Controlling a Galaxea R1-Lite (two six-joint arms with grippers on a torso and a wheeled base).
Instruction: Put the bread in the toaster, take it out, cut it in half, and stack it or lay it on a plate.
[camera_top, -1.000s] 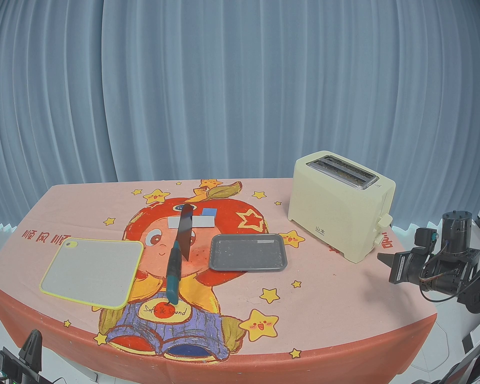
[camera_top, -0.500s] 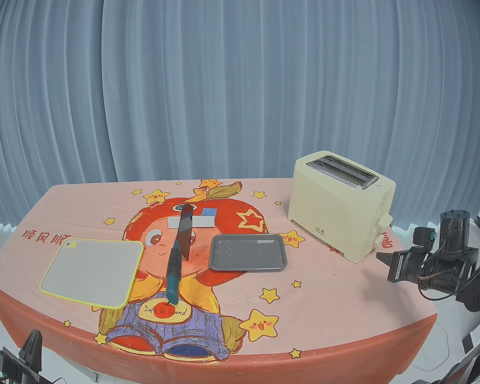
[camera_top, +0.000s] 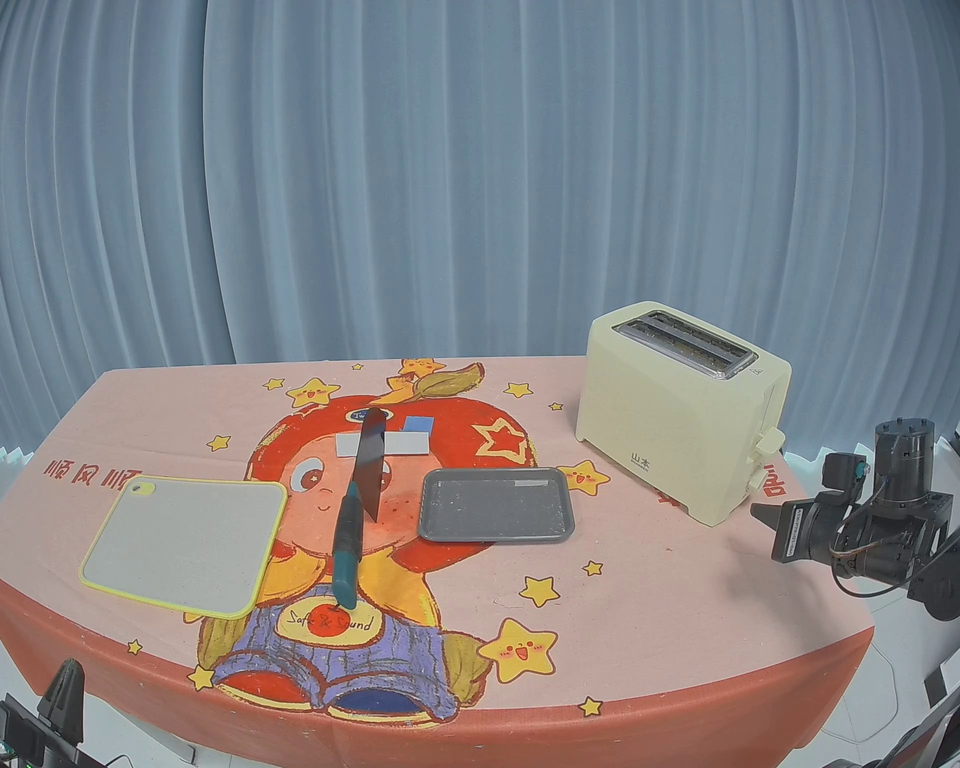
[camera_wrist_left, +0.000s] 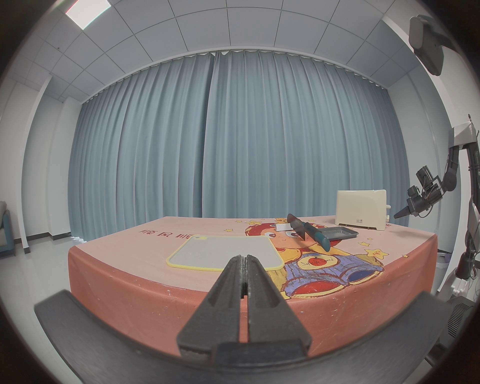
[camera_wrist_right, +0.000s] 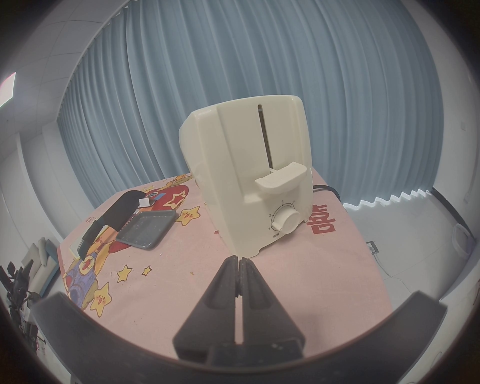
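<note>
The clenched right pincer (camera_wrist_right: 239, 262) is held just beside the cream plastic two-slot toaster (camera_wrist_right: 235, 150), aimed end-on at its lever (camera_wrist_right: 280, 179). The bread is judged hidden in the slots. The left pincer (camera_wrist_left: 245, 262), also clenched, is kept well apart.

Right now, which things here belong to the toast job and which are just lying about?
Job: toaster, knife, board, tray as the plate, right gripper shut near the toaster.
Lying about: white and blue patches behind the knife.
</note>
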